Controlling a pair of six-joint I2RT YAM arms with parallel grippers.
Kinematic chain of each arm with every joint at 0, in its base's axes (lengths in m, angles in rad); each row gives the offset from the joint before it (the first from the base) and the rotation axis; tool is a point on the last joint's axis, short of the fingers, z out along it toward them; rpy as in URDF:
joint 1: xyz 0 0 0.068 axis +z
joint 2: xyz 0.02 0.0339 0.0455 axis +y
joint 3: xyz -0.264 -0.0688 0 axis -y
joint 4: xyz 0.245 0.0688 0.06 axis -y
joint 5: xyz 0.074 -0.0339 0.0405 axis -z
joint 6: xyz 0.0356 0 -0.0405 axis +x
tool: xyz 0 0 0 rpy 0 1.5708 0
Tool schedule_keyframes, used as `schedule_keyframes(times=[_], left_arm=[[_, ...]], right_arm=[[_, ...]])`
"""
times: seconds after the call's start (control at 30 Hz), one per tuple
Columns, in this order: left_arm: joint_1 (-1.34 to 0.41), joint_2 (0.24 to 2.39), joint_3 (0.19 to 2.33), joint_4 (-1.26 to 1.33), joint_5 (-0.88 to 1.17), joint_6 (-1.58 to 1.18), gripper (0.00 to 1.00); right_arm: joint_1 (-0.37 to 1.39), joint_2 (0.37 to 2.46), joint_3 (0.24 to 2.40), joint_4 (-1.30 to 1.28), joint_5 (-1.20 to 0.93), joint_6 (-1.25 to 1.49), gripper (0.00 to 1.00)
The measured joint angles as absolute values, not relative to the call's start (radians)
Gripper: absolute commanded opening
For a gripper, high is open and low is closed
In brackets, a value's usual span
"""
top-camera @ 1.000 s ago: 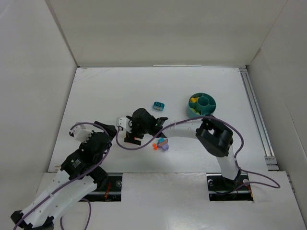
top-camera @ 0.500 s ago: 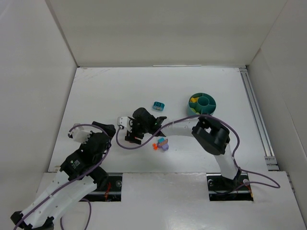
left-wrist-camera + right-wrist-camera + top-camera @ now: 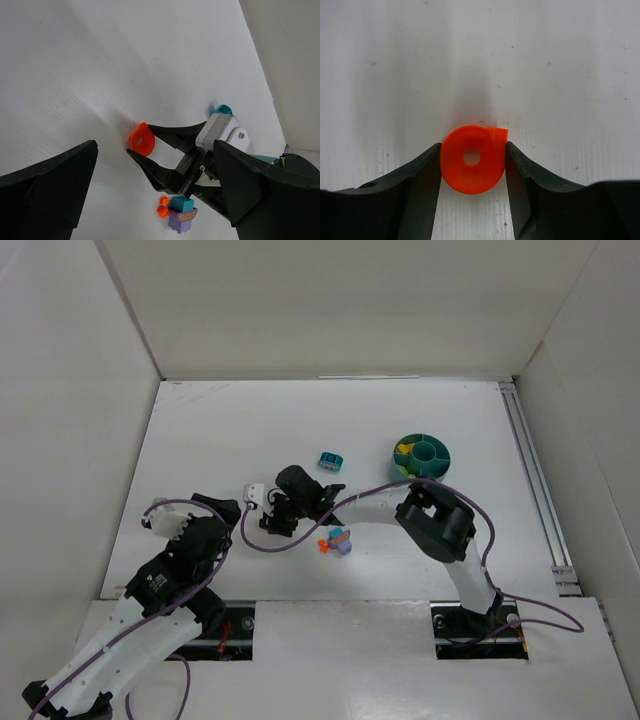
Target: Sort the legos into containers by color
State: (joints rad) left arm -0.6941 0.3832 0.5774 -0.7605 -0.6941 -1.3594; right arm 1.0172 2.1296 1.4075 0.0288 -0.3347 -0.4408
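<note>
Notably, the orange-red lego (image 3: 472, 159) is round with a centre hole.

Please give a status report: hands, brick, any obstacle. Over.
Left hand open, empty. Right hand closed on orange round brick, brick on table. Other bricks near it; lone teal brick lies toward the teal bowl.

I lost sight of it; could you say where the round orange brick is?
Right wrist view: the round orange brick sits on the table between the fingers of the right gripper.
</note>
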Motion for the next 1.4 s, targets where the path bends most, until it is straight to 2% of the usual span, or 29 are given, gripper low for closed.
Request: schedule_keyframes(times=[0.3, 0.47, 0.67, 0.8, 0.93, 1.17, 1.4], left_arm=[[-0.694, 0.383, 0.577, -0.76, -0.695, -1.359, 1.0], [-0.694, 0.384, 0.577, -0.752, -0.694, -1.345, 1.0], [-0.694, 0.448, 0.577, -0.684, -0.689, -1.294, 1.0], [-0.694, 0.548, 0.586, -0.618, -0.682, -1.252, 1.0], [-0.694, 0.661, 0.625, -0.562, -0.679, -1.21, 1.0], [-0.694, 0.803, 0.685, -0.457, -0.674, -1.147, 1.0], [-0.69, 0.914, 0.746, -0.41, -0.667, -1.111, 1.0]], right_arm=[[1.012, 2.072, 1.358, 0.038, -0.313, -0.437, 0.41], [0.968, 1.915, 1.266, 0.049, -0.322, -0.426, 0.41], [0.772, 1.629, 1.132, 0.061, -0.292, -0.414, 0.41], [0.6, 1.468, 1.103, -0.001, -0.152, -0.39, 0.42], [0.478, 1.391, 1.132, -0.15, 0.093, -0.357, 0.42], [0.377, 1.448, 1.246, -0.422, 0.446, -0.3, 0.42], [0.327, 1.551, 1.295, -0.493, 0.535, -0.286, 0.45]])
